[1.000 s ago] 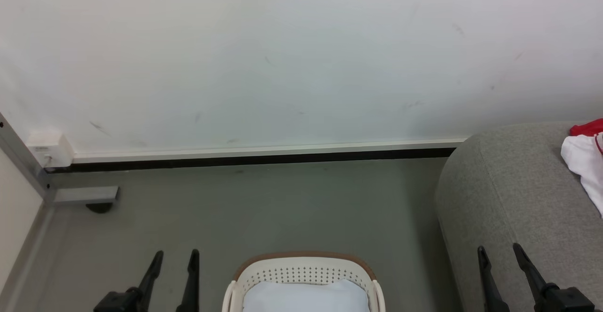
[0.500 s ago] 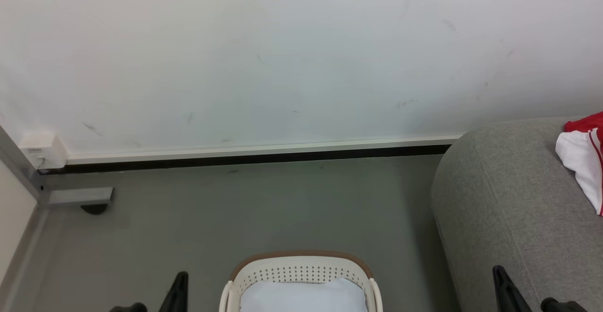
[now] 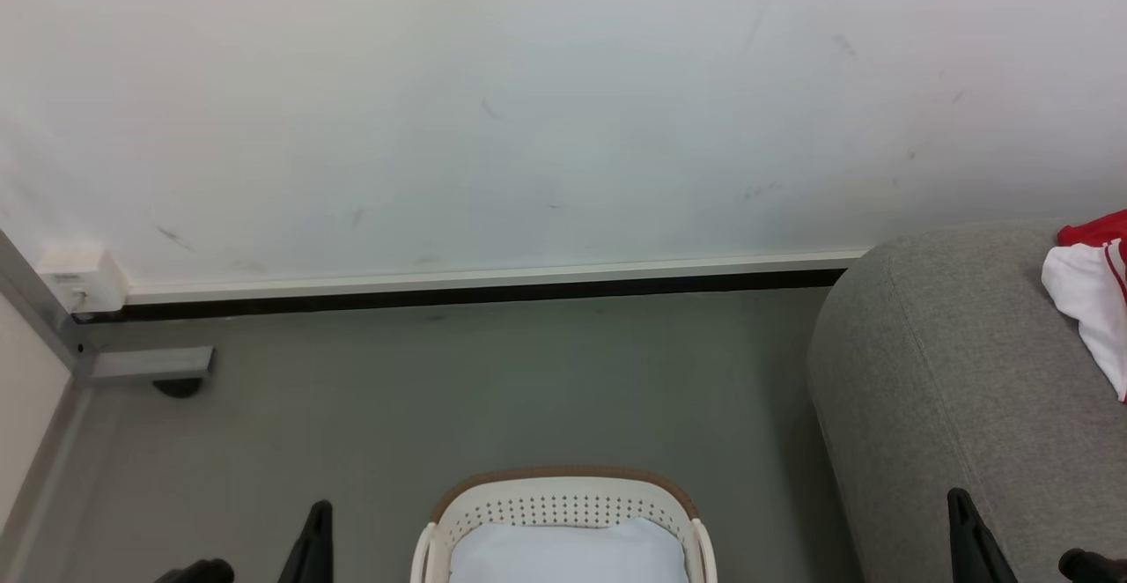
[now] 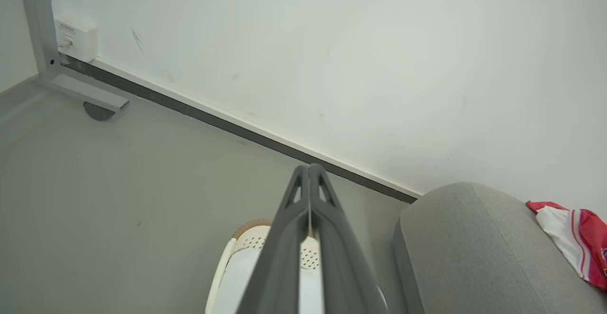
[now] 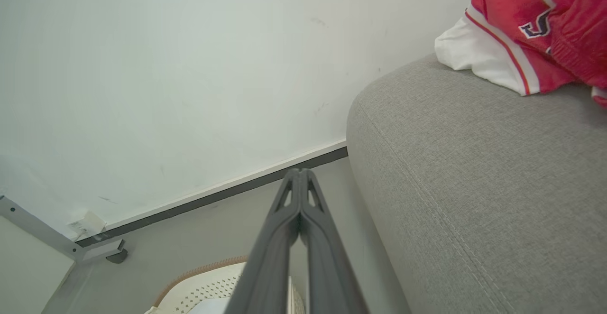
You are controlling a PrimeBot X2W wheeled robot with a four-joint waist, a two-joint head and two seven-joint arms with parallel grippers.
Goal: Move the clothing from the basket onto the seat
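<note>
The cream basket (image 3: pixel 563 499) with its brown rim stands on the floor at the bottom middle, and something pale and white (image 3: pixel 568 552) lies inside it. No red piece shows in it. Red and white clothing (image 3: pixel 1092 284) lies on the grey seat (image 3: pixel 951 372) at the right; the right wrist view shows its lettering (image 5: pixel 521 34). My left gripper (image 3: pixel 319 512) is low, left of the basket. My right gripper (image 3: pixel 955 499) is low against the seat's front. Both wrist views show each gripper's fingers (image 4: pixel 309 168) (image 5: pixel 298 171) pressed together, holding nothing.
A white wall with a dark skirting strip runs behind the grey floor. At the far left stand a metal frame leg (image 3: pixel 150 363) and a white wall box (image 3: pixel 79 279). The seat's rounded end (image 4: pixel 464 257) sits close to the right of the basket (image 4: pixel 246 238).
Both grippers have sunk toward the bottom edge; their fingers stood apart a second ago and now one dark shape shows for each. The view shifted slightly; basket and clothing lie as before.
</note>
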